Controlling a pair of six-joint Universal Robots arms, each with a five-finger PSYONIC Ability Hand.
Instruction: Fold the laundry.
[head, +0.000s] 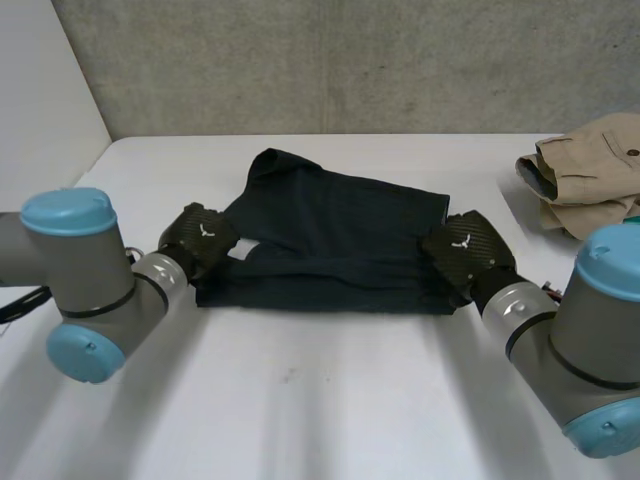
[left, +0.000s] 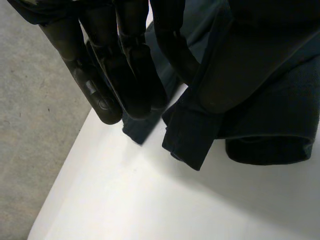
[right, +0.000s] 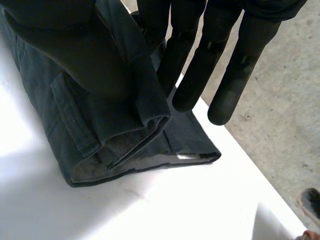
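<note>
A dark navy garment (head: 330, 235), seemingly trousers, lies partly folded across the middle of the white table (head: 320, 400). My left hand (head: 200, 238) is at its left end. In the left wrist view the left hand (left: 105, 75) has a fold of the cloth (left: 190, 135) pinched between thumb and fingers. My right hand (head: 468, 250) is at the garment's right end. In the right wrist view the right hand (right: 197, 75) grips the layered edge of the cloth (right: 100, 125), thumb on one side and fingers on the other.
A beige garment (head: 585, 175) lies crumpled at the table's back right corner. The table's far edge runs along a grey concrete wall (head: 350, 60). The grey wall shows past the table's edge beyond the right hand's fingertips.
</note>
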